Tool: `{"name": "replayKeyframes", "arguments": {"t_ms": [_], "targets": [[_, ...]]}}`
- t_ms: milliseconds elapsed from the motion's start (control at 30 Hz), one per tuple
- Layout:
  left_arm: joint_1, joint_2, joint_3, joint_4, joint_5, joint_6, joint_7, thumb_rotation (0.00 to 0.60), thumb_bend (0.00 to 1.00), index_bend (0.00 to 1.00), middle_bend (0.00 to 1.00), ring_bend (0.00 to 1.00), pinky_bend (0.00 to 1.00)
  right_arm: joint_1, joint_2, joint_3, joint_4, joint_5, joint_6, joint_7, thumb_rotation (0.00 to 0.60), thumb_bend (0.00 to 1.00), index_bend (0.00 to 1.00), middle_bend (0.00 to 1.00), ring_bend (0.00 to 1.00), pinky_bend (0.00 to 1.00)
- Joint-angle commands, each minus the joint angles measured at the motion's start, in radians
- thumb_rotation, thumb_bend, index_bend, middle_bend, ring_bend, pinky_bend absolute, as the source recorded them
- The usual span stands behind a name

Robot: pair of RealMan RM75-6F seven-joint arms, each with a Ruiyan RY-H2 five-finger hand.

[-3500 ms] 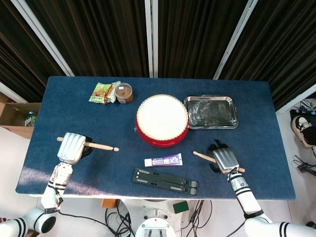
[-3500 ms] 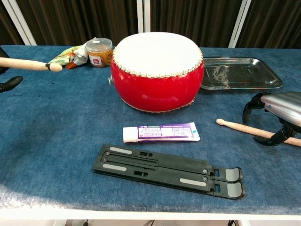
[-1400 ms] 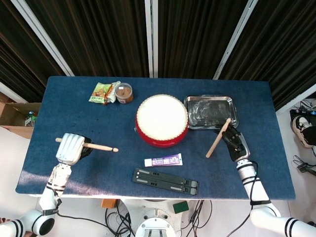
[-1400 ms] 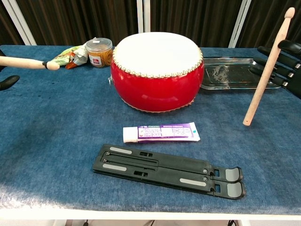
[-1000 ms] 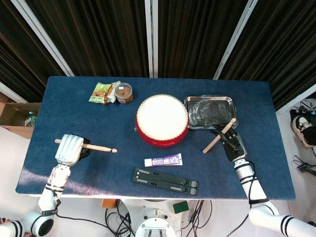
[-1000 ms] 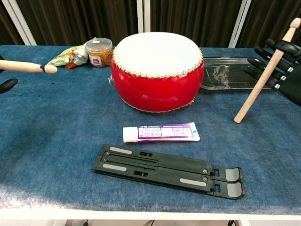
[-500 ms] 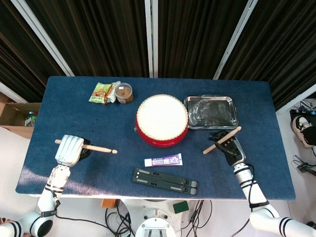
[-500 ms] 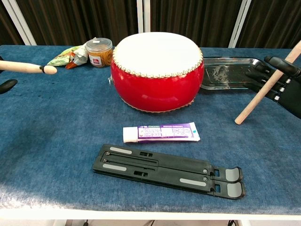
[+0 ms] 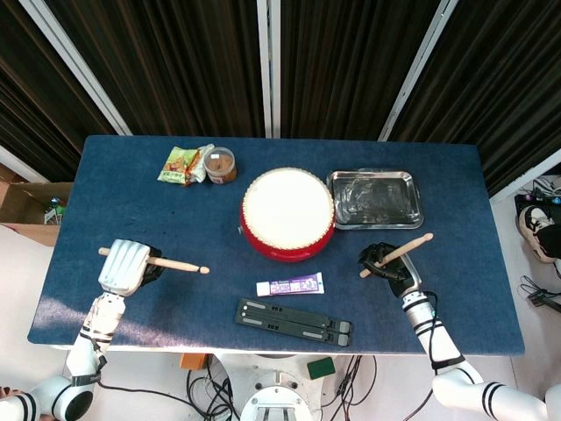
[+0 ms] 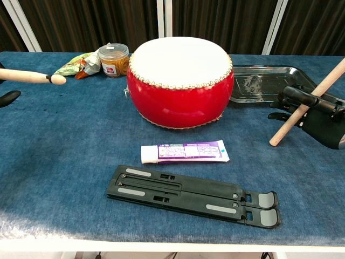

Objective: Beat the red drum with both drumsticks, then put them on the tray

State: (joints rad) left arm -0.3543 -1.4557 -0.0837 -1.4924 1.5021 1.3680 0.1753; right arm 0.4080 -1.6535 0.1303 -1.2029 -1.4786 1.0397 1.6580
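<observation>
Sitting near the middle of the blue desk [image 9: 123, 193]: the red drum [image 9: 288, 213], white skin facing up, with the steel tray [image 9: 375, 199] lying just beside it on the right.

Gripping the left drumstick [image 9: 172, 261] at the near left part of the desk: the left hand [image 9: 123, 265], fingers wrapped over the handle, the stick lying almost level and pointing its tip toward the middle. In the chest view, showing only the stick's tip end [image 10: 32, 76] at the left edge.

Holding the right drumstick [image 9: 396, 254] near the right front of the drum: the right hand [image 9: 387, 262], dark fingers [image 10: 302, 100] closing around the shaft. Tilting, this stick, with its lower end [image 10: 274, 141] hanging near the desk cloth and its upper end rising to the right. Staying apart from the drum and outside the tray, both sticks.

Lying in front of the drum: a toothpaste tube [image 10: 185, 152], and nearer, a black folding stand [image 10: 191, 195]. Standing at the far left: a small jar [image 9: 220, 165] touching a snack packet [image 9: 180, 164].
</observation>
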Motion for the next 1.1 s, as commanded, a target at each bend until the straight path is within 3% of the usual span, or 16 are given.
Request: {"name": "replayKeyframes", "arguments": {"t_ms": [33,267,567,767,933,1100], "targets": [[0.002,0.000,0.002,0.001,0.000,0.000,-0.002,0.600,0.38,1.00,1.00,1.00,1.00,0.008,-0.015,-0.004,0.005,-0.002,-0.001,-0.018,0.600,0.03,0.85,0.66,0.45,0.52],[0.004,0.000,0.006,0.004,0.001,-0.002,-0.012,0.600,0.38,1.00,1.00,1.00,1.00,0.019,-0.043,-0.017,0.018,-0.001,-0.005,-0.090,0.600,0.05,0.90,0.70,0.50,0.57],[0.005,-0.001,0.009,0.011,0.004,-0.004,-0.029,0.600,0.38,1.00,1.00,1.00,1.00,0.035,-0.087,-0.022,0.035,0.007,-0.014,-0.198,0.600,0.21,1.00,0.82,0.66,0.73],[0.005,0.000,0.009,0.013,0.008,-0.002,-0.036,0.600,0.38,1.00,1.00,1.00,1.00,0.051,-0.107,-0.024,0.032,-0.014,0.011,-0.309,0.600,0.45,1.00,0.95,0.84,0.83],[0.001,0.005,0.009,0.014,0.017,-0.003,-0.035,0.600,0.38,1.00,1.00,1.00,1.00,0.066,-0.107,-0.023,0.037,-0.029,0.034,-0.477,0.600,0.76,1.00,1.00,0.94,0.92],[-0.015,0.029,0.016,0.013,0.035,-0.026,-0.011,0.600,0.38,1.00,1.00,1.00,1.00,0.092,-0.008,-0.033,-0.026,-0.048,0.014,-0.712,0.600,0.91,1.00,1.00,1.00,1.00]]}}
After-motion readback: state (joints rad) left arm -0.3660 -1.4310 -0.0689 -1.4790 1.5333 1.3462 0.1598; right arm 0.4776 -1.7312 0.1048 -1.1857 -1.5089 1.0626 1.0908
